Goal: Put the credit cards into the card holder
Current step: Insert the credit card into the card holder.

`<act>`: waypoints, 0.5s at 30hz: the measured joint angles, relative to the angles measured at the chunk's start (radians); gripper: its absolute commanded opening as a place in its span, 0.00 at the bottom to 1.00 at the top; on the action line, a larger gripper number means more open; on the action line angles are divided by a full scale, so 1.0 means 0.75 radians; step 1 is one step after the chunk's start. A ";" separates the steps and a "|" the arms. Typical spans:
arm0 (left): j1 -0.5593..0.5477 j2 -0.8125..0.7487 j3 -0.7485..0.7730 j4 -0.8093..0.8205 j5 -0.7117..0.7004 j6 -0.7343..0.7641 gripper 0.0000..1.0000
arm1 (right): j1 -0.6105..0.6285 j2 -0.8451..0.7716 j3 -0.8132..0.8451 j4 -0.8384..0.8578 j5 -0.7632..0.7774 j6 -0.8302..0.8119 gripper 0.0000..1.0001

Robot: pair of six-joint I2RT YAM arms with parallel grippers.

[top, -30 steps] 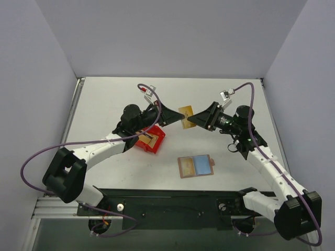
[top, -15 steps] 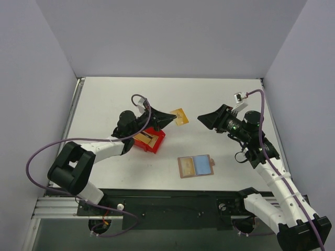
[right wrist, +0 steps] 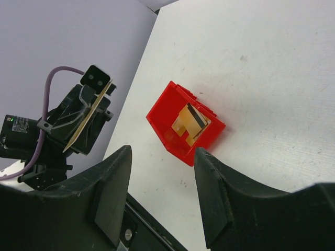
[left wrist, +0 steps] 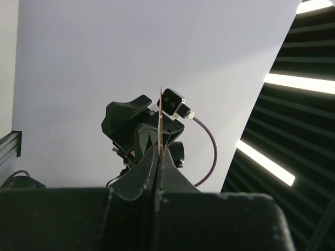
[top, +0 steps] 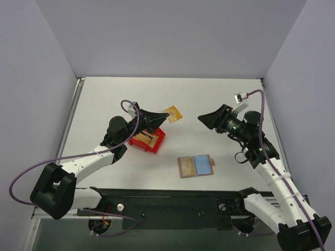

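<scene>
Left gripper (top: 164,116) is clamped shut on one gold credit card (top: 173,113) and holds it in the air by one end, so that most of the card juts past the fingertips; its own wrist camera sees the card edge-on. The card holder (top: 196,166) lies open and flat on the desk (top: 104,99), tan and blue inside up, its long axis running left to right. The held card hangs beyond the card holder, toward the back wall, and to its left. A red bin (top: 148,140) with the remaining cards (right wrist: 189,123) sits left of the card holder. Right gripper (top: 205,119) hangs beyond the card holder with jaws apart and nothing between them. Judging by this, the left arm must bring its card back and rightward, down to the card holder.
</scene>
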 measured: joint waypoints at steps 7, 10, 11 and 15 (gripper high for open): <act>-0.001 0.059 0.001 -0.018 0.028 -0.014 0.00 | -0.001 0.001 0.000 0.001 -0.001 0.010 0.46; 0.003 0.089 0.017 -0.018 0.062 -0.008 0.00 | -0.001 0.002 0.000 0.001 -0.002 0.018 0.46; 0.006 0.111 0.041 -0.021 0.092 0.019 0.00 | -0.001 0.003 0.000 0.002 -0.005 0.022 0.47; 0.012 0.222 0.193 -0.010 0.220 0.186 0.00 | -0.002 0.031 0.009 -0.004 -0.039 0.056 0.47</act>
